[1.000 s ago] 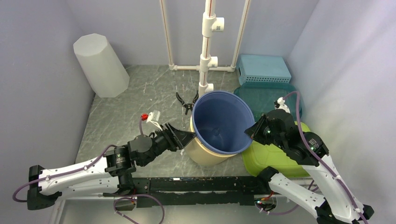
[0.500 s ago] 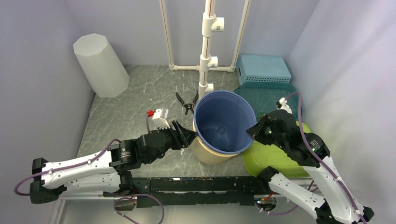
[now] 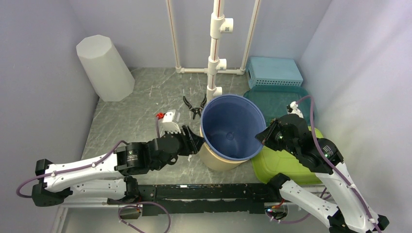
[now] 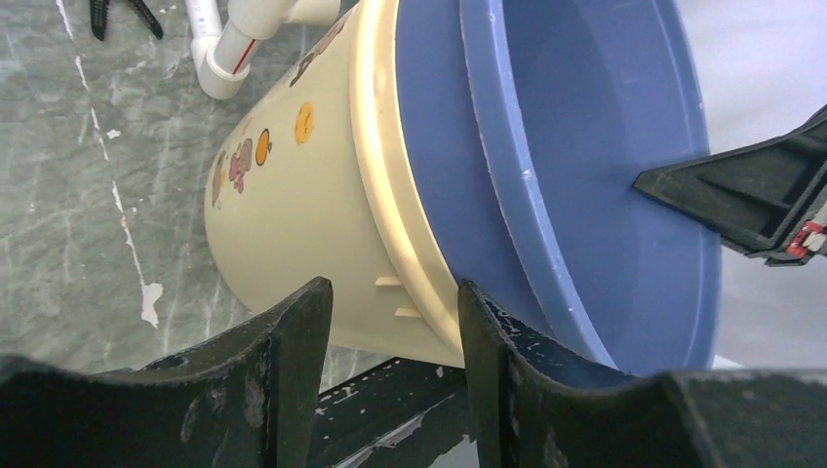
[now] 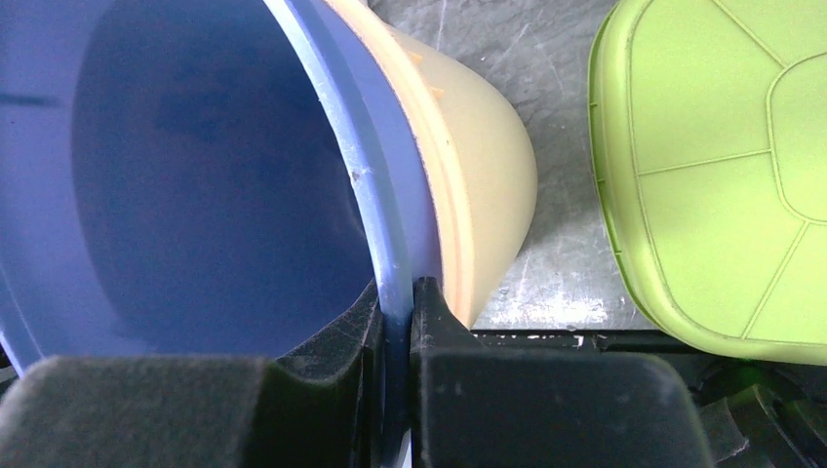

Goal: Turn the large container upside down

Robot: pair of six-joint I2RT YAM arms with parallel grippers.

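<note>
The large blue container (image 3: 230,126) sits nested in a cream bucket (image 3: 214,158), mouth up and tilted. My right gripper (image 3: 263,137) is shut on the blue rim at its right side; the right wrist view shows the rim (image 5: 395,292) pinched between the jaws. My left gripper (image 3: 195,141) is open and empty at the container's left side. In the left wrist view the cream bucket's rim reaches in between the open fingers (image 4: 395,302), against one finger.
A green lid (image 3: 286,162) lies right of the bucket, with a teal tray (image 3: 272,99) and a light blue box (image 3: 273,72) behind. Black pliers (image 3: 193,106), a white pipe stand (image 3: 215,53) and a white octagonal cylinder (image 3: 104,68) stand at the back.
My left gripper has stayed at the container's left side and turned. The container has shifted slightly; the right gripper keeps its hold on the rim.
</note>
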